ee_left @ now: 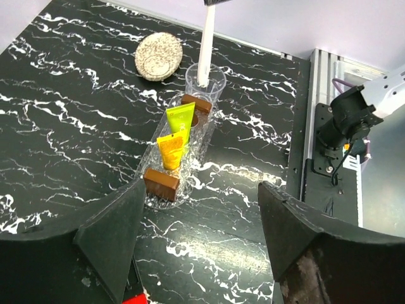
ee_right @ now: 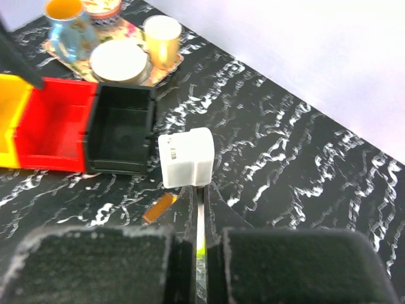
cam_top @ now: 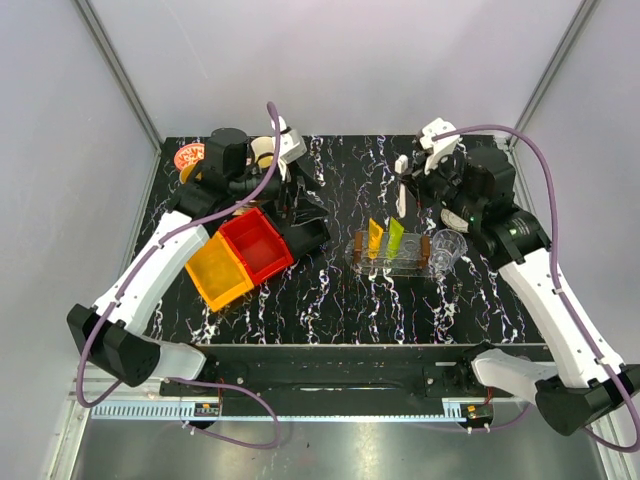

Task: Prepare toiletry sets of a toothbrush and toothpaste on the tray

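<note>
Top external: high, behind arm bases, looking down; whole table [cam_top: 330,300] in frame.
Left wrist: well above table, behind left gripper fingers [ee_left: 107,237] at bottom corners, facing rack [ee_left: 161,183] at centre.
Right wrist: close, behind right gripper fingers [ee_right: 95,266] at bottom edge, facing red bin [ee_right: 54,130] at left.
Top view shares rack with left wrist, red bin with right wrist.

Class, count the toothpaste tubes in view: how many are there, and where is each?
2. The orange-yellow tube and the lime green tube stand side by side in the clear rack; others may be hidden from view.
</note>
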You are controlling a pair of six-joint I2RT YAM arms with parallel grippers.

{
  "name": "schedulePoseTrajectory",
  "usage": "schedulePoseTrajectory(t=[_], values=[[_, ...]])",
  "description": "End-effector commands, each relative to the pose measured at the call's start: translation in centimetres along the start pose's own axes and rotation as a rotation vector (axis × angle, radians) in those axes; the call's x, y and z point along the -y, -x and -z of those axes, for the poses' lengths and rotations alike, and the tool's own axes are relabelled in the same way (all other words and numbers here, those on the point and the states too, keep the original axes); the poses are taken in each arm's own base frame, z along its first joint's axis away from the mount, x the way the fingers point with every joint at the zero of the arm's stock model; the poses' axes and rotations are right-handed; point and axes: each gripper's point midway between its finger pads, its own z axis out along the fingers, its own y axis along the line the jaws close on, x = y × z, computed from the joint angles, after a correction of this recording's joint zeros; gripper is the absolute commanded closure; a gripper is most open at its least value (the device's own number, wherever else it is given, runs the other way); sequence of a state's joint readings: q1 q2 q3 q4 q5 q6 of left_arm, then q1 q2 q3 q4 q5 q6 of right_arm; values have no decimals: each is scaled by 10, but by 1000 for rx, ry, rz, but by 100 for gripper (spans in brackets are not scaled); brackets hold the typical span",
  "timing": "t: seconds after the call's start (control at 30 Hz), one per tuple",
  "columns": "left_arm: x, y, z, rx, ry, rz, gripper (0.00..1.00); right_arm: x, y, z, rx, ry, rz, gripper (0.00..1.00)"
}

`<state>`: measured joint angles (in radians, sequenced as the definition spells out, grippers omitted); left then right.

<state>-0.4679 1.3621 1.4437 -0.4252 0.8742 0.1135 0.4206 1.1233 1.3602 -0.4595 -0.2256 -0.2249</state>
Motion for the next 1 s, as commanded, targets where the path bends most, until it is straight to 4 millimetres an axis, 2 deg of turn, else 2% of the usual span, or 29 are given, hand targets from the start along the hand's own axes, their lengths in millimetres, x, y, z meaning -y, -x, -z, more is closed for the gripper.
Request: schedulePoseTrajectory(t=[0.0, 0.2, 0.4, 0.53, 0.97], values=[[-6, 5, 13, 24, 78, -59, 24, 39, 6, 6, 84, -192, 11, 100], [-15, -4, 24, 20, 125, -59, 24, 64, -13, 16, 94, -319, -44, 100], [-22, -12, 31, 23, 144, -52, 25, 79, -36, 19, 79, -391, -84, 100], [-27, -15, 34, 22, 160, -51, 25, 82, -60, 13, 59, -405, -116, 100], [-34, -28, 38, 4, 186, -30, 25, 74, -103, -2, 37, -386, -228, 100]])
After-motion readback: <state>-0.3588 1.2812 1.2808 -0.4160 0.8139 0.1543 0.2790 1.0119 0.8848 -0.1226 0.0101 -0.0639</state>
